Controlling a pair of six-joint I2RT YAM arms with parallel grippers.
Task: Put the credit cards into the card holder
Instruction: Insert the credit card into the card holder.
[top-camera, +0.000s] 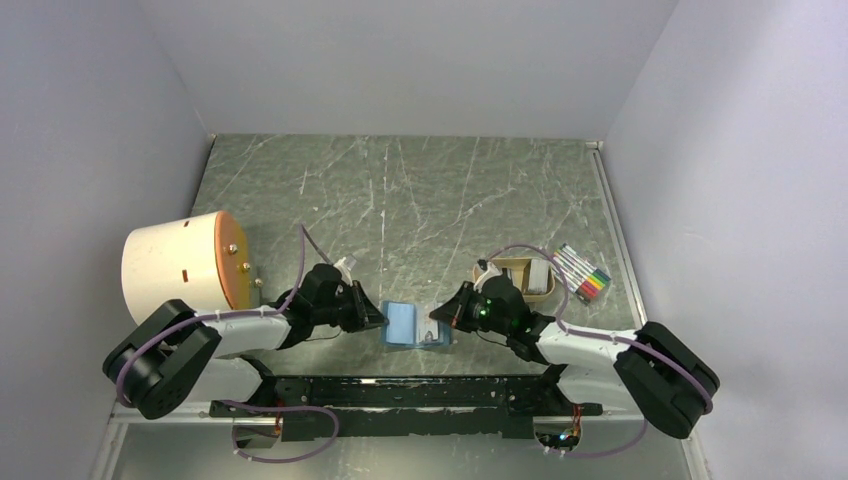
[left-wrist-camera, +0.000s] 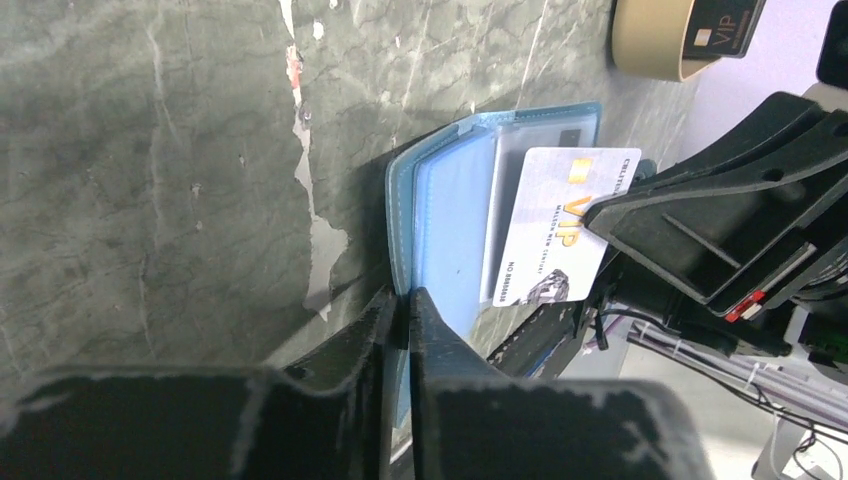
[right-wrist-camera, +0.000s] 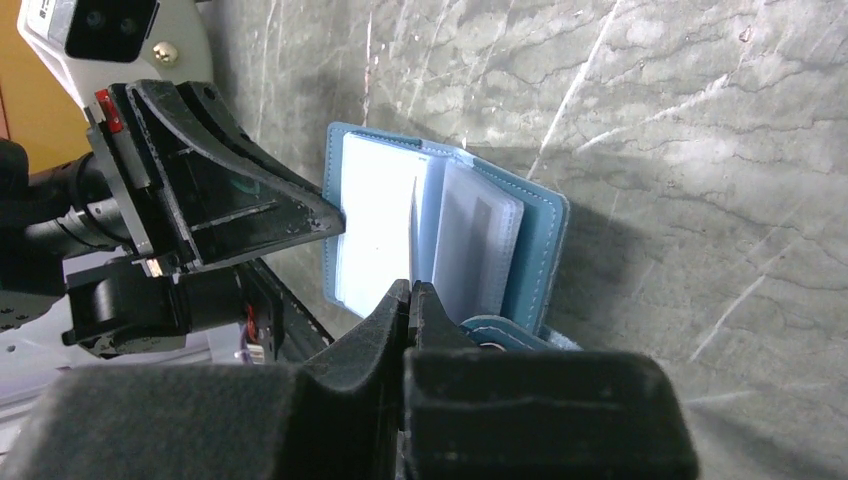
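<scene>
Left wrist view: the left gripper (left-wrist-camera: 400, 305) is pinched narrow on the near cover edge of the open teal card holder (left-wrist-camera: 445, 220), which lies on the marble table (left-wrist-camera: 150, 180). Facing it, the right gripper (right-wrist-camera: 410, 292) is clamped on a white credit card (left-wrist-camera: 555, 225), held against the holder's clear sleeves. Beyond are a tan tray (left-wrist-camera: 650, 45) holding a dark card (left-wrist-camera: 728, 20), and markers (top-camera: 583, 272).

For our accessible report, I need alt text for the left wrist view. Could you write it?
The left gripper pinches the near edge of the open teal card holder on a green marble table, while the right gripper holds a white VIP card over its clear sleeves. A tan tray stands at the top right.
</scene>
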